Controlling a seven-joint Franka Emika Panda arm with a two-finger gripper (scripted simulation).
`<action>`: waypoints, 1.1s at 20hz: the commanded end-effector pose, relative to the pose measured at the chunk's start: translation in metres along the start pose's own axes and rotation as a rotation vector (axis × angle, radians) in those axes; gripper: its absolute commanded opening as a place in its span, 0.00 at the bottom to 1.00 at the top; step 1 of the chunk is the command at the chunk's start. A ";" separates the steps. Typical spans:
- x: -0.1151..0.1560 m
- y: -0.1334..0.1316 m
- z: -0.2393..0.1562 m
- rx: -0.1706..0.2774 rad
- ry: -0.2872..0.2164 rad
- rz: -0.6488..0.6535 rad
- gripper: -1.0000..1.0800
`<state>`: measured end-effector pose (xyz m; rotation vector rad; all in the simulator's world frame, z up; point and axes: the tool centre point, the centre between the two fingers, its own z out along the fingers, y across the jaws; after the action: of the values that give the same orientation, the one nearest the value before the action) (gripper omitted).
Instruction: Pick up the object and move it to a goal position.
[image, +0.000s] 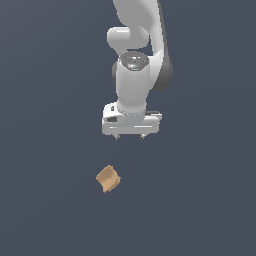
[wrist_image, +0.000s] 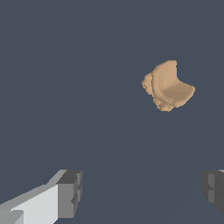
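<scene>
One object (image: 108, 178), tan-brown and blocky, with a scooped, curved face, lying alone on the plain dark surface (image: 45, 200), well away from every edge visible in the exterior view. Sits toward the exterior view's left of the gripper (image: 131, 136) and apart from it, not between the fingers; no contact anywhere. In the wrist view, the same object (wrist_image: 168, 86) off to one side of the gap, hollow side turned toward the camera.

One gripper, on one white arm (image: 135, 45). Jaws spread wide, holding nothing; two dark fingertips (wrist_image: 70, 193) at the far sides of the wrist view with bare surface between them.

Step in hand, by judgement: the approach before the grasp. To do it well: shift sideways first until the piece lies centred between the pads, then descend straight, not diagonally, to avoid nudging so small a thing. Closing across the flatter outer sides is probably safer than across the scooped face, though which sides are flat is hard to tell at this resolution. Closing only once both pads flank the piece.

No goal marker visible in either view.
</scene>
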<state>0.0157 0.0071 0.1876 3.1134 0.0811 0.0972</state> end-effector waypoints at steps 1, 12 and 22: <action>0.000 0.001 -0.001 -0.005 0.001 -0.009 0.96; 0.010 0.006 0.005 -0.005 -0.004 -0.052 0.96; 0.042 0.025 0.029 -0.001 -0.022 -0.208 0.96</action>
<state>0.0543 -0.0126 0.1664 3.0864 0.3572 0.0646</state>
